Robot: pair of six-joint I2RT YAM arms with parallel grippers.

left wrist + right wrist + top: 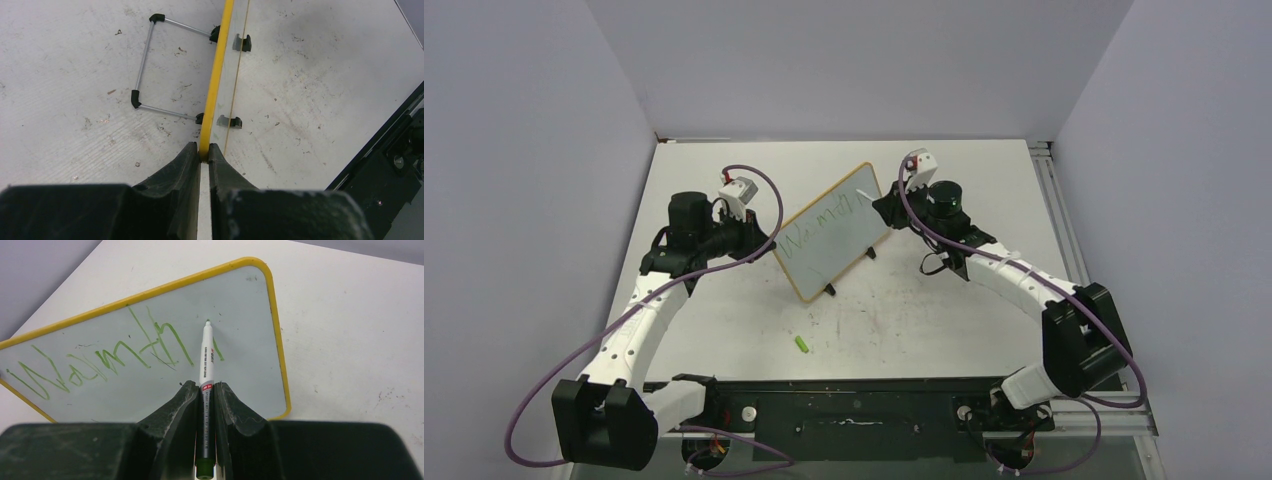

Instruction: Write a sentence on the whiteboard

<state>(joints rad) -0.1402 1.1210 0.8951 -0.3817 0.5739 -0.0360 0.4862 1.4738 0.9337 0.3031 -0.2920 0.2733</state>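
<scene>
Right gripper (204, 386) clamps marker (206, 357), tip seemingly touching diagonal whiteboard (242, 315); left gripper (204, 148) pinches edge.

The left arm (639, 325) and right arm (1024, 280) share white link shells and bulky black joint housings, each trailed by a looping purple cable (778, 210) and topped by a small white wrist camera box (742, 190), with matte black, scuffed end effector fingers (175, 410).

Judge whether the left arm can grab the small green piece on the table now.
Probably not yet: the left gripper is clamped on the whiteboard edge, though the green piece lies unobstructed.
</scene>
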